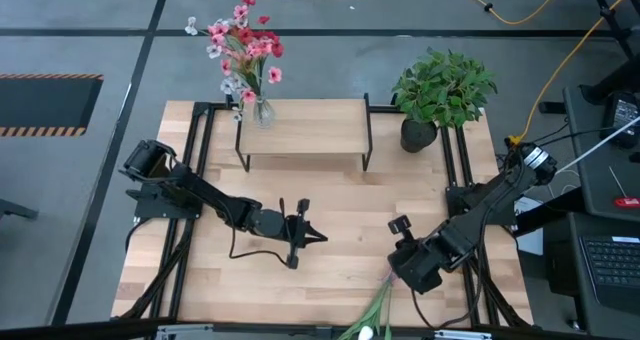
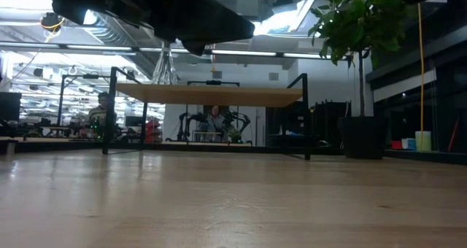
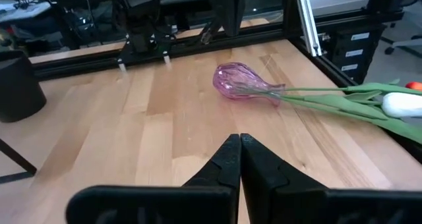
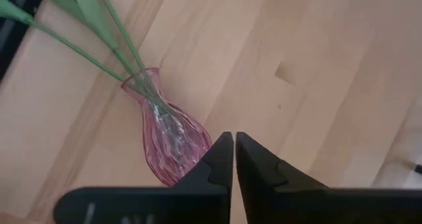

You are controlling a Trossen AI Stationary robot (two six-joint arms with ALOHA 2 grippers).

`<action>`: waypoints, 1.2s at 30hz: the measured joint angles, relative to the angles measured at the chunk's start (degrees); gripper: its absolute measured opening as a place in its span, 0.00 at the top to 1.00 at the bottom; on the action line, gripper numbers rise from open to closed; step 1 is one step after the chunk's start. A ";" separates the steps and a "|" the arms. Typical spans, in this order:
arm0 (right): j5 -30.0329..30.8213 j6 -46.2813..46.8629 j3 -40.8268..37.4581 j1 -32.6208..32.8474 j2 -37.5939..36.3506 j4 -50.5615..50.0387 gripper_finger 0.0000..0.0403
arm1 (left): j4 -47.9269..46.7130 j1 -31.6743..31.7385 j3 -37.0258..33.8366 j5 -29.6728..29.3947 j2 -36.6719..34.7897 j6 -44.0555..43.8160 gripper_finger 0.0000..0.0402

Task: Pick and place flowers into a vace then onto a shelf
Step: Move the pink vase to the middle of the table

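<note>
A pink ribbed glass vase (image 4: 168, 141) lies on its side on the tabletop near the front edge, green flower stems (image 4: 99, 26) in its mouth. The stems (image 3: 343, 99) run out over the table's near edge, ending in a white bloom (image 3: 402, 104). My right gripper (image 4: 234, 140) hangs shut just above the vase's round body, pointing steeply down and touching nothing. In the high view this hand (image 1: 410, 265) covers the vase, and only the stems (image 1: 375, 310) show. My left gripper (image 3: 239, 141) is shut over the table's middle (image 1: 300, 230), pointing at the vase from the left.
The wooden shelf (image 1: 305, 130) on its black frame stands at the far middle, with a clear vase (image 1: 263, 110) of pink and red flowers (image 1: 245, 45) at its left end. A potted green plant (image 1: 440, 90) stands at the far right. Bare tabletop lies between the arms.
</note>
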 joint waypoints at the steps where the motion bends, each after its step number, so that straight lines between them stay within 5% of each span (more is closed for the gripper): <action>1: -0.02 -0.95 0.00 -0.02 0.17 0.02 0.94 | -0.01 -0.04 0.00 0.00 0.00 0.01 1.00; 22: -4.15 -7.14 0.00 3.16 8.06 6.63 0.55 | 0.35 -0.41 0.00 -3.23 0.00 0.02 0.99; 36: -7.98 -4.16 0.00 3.99 12.87 9.32 0.51 | 0.33 -0.41 -0.02 -3.56 0.00 0.00 1.00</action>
